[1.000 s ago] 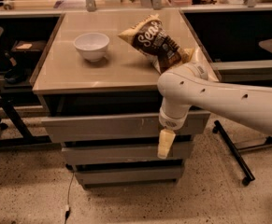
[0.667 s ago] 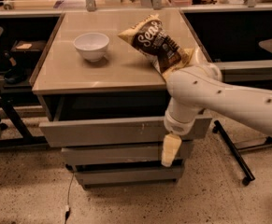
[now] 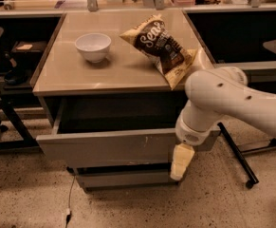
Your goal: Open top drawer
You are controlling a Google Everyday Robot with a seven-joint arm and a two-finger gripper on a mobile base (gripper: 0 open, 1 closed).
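Shows top drawer (image 3: 104,147) pulled out under counter's (image 3: 80,77) front edge, gripper (image 3: 181,161) at the drawer front's right end, grip state impossible to tell. Counter carries bowl (image 3: 93,46) toward back-left, snack bag (image 3: 163,49) at right edge. Speckled floor (image 3: 23,196) below.

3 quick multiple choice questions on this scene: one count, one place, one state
1. The countertop holds: A one bowl B two bowls C three bowls
2. Where is the gripper? A in the bowl B by the right end of the top drawer front C above the countertop
3. The top drawer is: A shut B pulled out C removed
Answers: A, a single white bowl stands there; B, it hangs by the drawer front's right end; B, its front sits forward of the cabinet.
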